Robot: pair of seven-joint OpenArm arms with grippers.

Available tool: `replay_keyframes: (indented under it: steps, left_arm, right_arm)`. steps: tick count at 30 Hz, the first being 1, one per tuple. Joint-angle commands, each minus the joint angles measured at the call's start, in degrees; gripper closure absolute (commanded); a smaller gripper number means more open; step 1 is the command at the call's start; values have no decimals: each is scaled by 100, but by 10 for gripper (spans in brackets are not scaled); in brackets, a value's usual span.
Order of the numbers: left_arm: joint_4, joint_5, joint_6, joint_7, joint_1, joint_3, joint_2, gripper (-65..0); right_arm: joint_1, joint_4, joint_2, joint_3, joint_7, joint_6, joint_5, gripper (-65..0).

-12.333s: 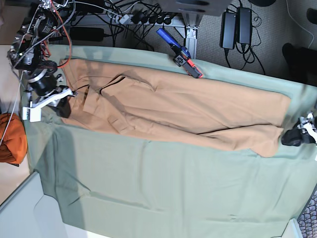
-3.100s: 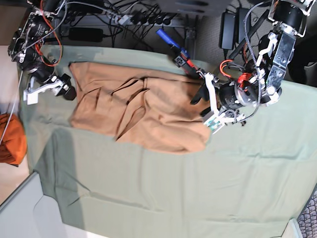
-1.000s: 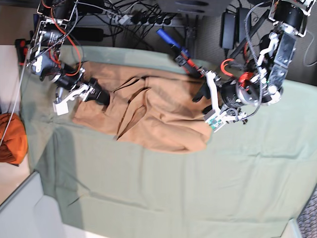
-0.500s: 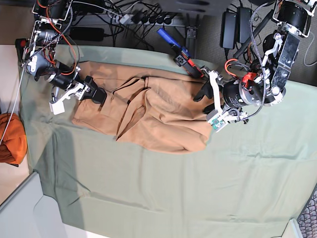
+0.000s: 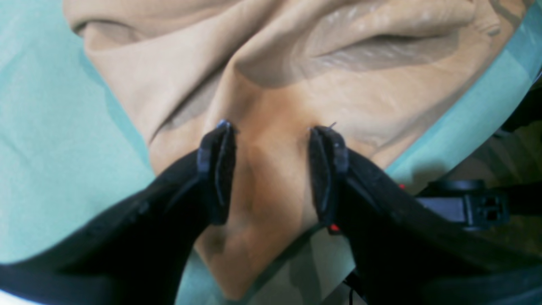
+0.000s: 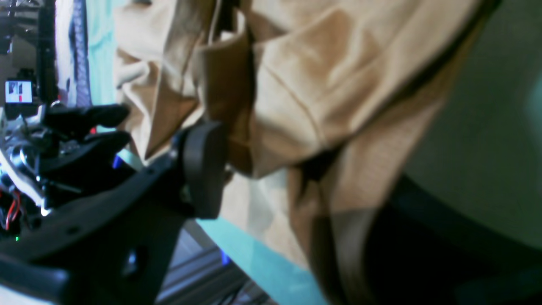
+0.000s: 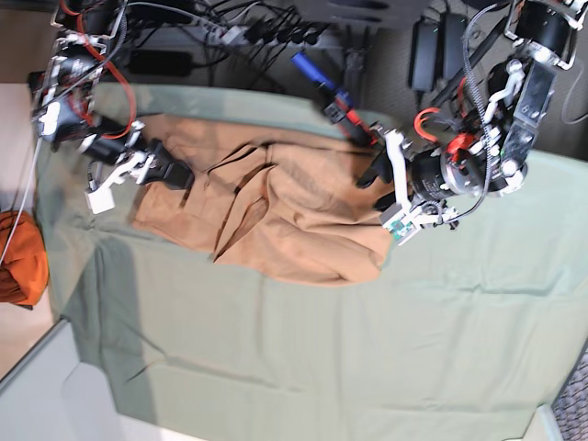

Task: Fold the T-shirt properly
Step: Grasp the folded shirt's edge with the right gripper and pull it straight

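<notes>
Straddling anything, that left pincer of yours?

— Yes. My left gripper [image 5: 271, 169] stands with its jaws wide, one finger [image 5: 216, 169] on each side of a ridge of the T-shirt [image 7: 276, 211]. A corner of the cloth runs back between them toward 6 o'clock in my left wrist view. The fabric lies slack there, not pinched.

And the right one?

— My right gripper [image 7: 179, 173] is spread wide too, sitting at the shirt's 9 o'clock edge in the base view. Up close, bunched folds lie beside one pad [image 6: 203, 169]. The other side is dark and blurred, so I cannot tell whether it touches cloth.

Where does the shirt lie?

— On the green table cloth [image 7: 322, 367], around 11 o'clock from the middle of the base view, crumpled into a rough slab. Its 3 o'clock edge ends right at my left gripper, and its 6 o'clock edge curves unevenly with a crease running up from it.

What room do your arms have?

— A broad stretch of green cloth spreads from 3 o'clock round through 6 to 8 o'clock of the shirt. At 12 o'clock it is tighter: a blue tool [image 7: 322, 83] lies near the table cloth's far edge, just beside the shirt, with cables [image 7: 257, 32] behind. An orange bundle [image 7: 23, 257] sits off the cloth at 9 o'clock, well apart from the shirt.
</notes>
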Motion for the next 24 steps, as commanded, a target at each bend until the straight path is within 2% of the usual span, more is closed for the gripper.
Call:
replay_keyframes:
  steps: [1,5,20,24]
  left_arm:
    - [118,-57,-90,-118,-48,-11,-4,-320]
    - [118,-59,-90,-120,-48,-11,-2,-320]
    - [118,-57,-90,-118,-46,-11,-7,-320]
    - [118,-59,-90,-98,-44,-11,-7,-320]
  right_arm:
    - [76,70,192,35,13,828,197,-356]
    - [76,70,254,33,15,852,245,-357]
    - [94,70,-105,24,57,863,337,-358]
    - [179,70,-168,22,157,861,186,-358]
